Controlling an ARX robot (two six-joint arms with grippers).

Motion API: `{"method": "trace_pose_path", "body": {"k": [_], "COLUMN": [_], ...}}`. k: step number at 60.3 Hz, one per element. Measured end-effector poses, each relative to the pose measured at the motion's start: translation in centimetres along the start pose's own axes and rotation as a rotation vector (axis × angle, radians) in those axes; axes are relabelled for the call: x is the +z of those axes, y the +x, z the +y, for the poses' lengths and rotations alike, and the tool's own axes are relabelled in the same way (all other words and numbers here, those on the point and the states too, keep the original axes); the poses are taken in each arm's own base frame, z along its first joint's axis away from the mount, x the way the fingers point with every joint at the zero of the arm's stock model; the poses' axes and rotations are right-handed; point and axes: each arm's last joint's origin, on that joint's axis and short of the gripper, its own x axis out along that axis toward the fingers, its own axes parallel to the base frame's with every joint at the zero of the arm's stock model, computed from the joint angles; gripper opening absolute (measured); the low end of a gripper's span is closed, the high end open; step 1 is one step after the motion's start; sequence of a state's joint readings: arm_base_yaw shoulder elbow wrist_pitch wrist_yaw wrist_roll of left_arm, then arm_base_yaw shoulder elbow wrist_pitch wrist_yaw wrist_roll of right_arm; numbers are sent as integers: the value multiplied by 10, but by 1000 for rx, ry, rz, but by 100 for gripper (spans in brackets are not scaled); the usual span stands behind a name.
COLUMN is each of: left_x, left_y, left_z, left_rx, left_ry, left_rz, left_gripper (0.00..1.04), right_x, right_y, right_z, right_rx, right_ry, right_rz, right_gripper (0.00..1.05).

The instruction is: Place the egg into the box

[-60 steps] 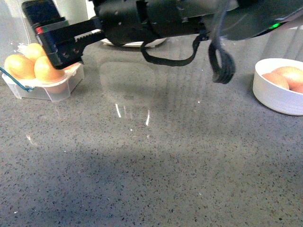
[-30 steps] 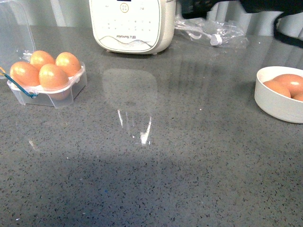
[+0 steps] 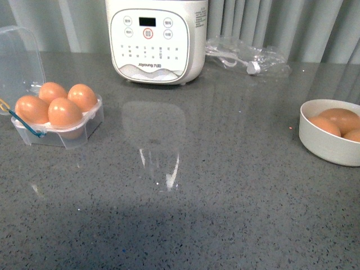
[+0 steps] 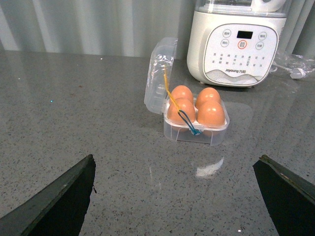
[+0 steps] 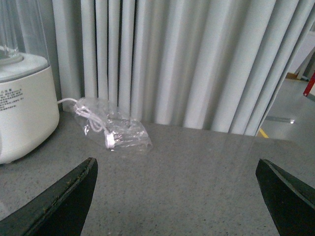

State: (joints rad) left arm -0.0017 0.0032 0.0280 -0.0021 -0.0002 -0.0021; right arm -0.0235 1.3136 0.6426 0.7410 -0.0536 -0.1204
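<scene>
Box (image 3: 84, 126): lid up, four eggs (image 3: 64, 111) inside, on worktop (image 3: 197, 197).
Bowl (image 3: 323, 147): more eggs, far right.
Left pincer (image 4: 175, 157): spread wide apart.
Right pincer (image 5: 176, 161): spread wide apart.

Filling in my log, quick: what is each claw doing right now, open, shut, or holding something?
Left claw: open, holding nothing.
Right claw: open, holding nothing.
</scene>
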Motion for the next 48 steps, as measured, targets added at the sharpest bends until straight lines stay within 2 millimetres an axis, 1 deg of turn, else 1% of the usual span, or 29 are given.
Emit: {"method": "trace_pose_path", "body": {"k": [1, 5, 9, 12, 17, 18, 25, 28, 32, 34, 41, 48], "left_x": [0, 0, 0, 0, 0, 0, 0, 0, 0, 0, 0, 0], "left_y": [0, 0, 0, 0, 0, 0, 0, 0, 0, 0, 0, 0], "left_z": [0, 0, 0, 0, 0, 0, 0, 0, 0, 0, 0, 0], "left_rx": [0, 0, 0, 1, 1, 0, 0, 0, 0, 0, 0, 0], "left_ry": [0, 0, 0, 0, 0, 0, 0, 0, 0, 0, 0, 0], "left_rz": [0, 0, 0, 0, 0, 0, 0, 0, 0, 0, 0, 0], "left_gripper": [98, 98, 98, 98, 98, 98, 98, 98, 98, 98, 98, 98], "right_x": [2, 0, -10, -17, -29, -30, -43, -45, -50, -53, -61, -66], "right_y": [-1, -7, -20, -28, -45, -47, -68, -74, -83, -88, -106, -117], "right_z": [-1, 1, 6, 8, 10, 10, 12, 13, 14, 14, 16, 17], "right_rx": [-5, -35, -26, -22, -20, -21, -25, -24, -24, -24, -24, -24], "right_ry": [2, 46, 80, 90, 102, 103, 110, 111, 112, 111, 113, 113], "right_rz": [-4, 39, 63, 72, 80, 81, 84, 83, 83, 84, 82, 81], "right_gripper": [97, 88, 75, 68, 52, 50, 26, 19, 6, 3, 3, 3]}}
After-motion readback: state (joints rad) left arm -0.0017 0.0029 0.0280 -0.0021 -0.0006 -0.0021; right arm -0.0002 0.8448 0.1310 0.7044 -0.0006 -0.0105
